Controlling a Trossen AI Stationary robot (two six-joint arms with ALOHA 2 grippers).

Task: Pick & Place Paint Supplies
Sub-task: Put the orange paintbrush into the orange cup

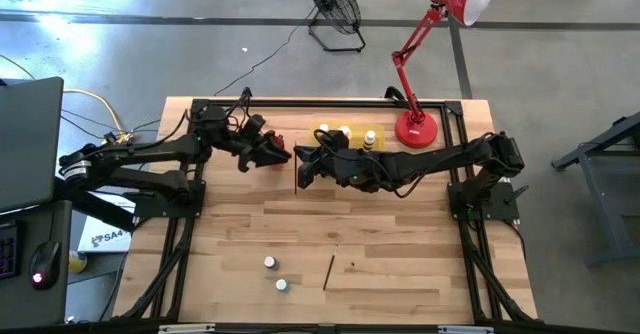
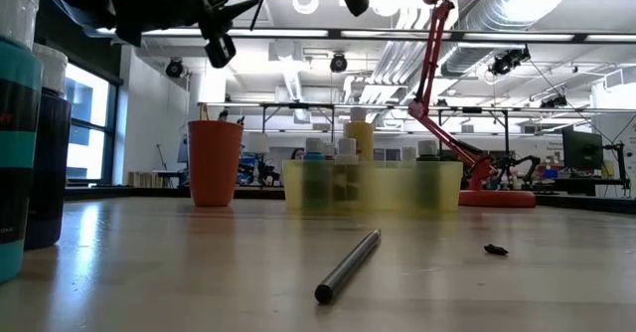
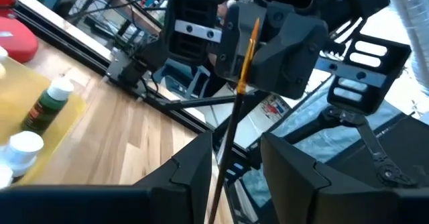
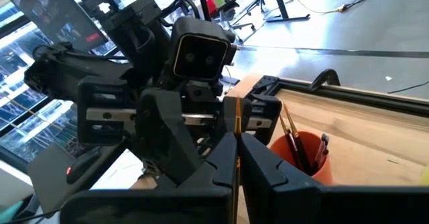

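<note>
A thin dark-handled paintbrush [image 3: 231,127] with an orange upper part hangs in the air between my two grippers, beside the red cup [image 4: 299,155], which holds more brushes. My right gripper [image 4: 236,143] reaches in from the table's right and is shut on this brush. My left gripper [image 3: 238,150] faces it from the left and is open, one finger on either side of the dark handle. Small white-capped bottles [image 1: 345,132] stand in the yellow tray [image 2: 373,186] at the far middle. My right gripper pinches the paintbrush between its two fingers on its orange part [image 4: 237,120]. The fingers come in about level from the table's right side and lie across the brush. The brush is lifted clear of the table and tilted, its dark handle [image 3: 224,163] passing between my left gripper's fingers.
Two small bottles [image 1: 270,263] [image 1: 281,285] stand near the front edge, with another brush [image 2: 348,265] lying flat beside them. A red desk lamp [image 1: 417,129] stands at the far right, next to the tray. The middle of the wooden table [image 1: 400,234] is bare.
</note>
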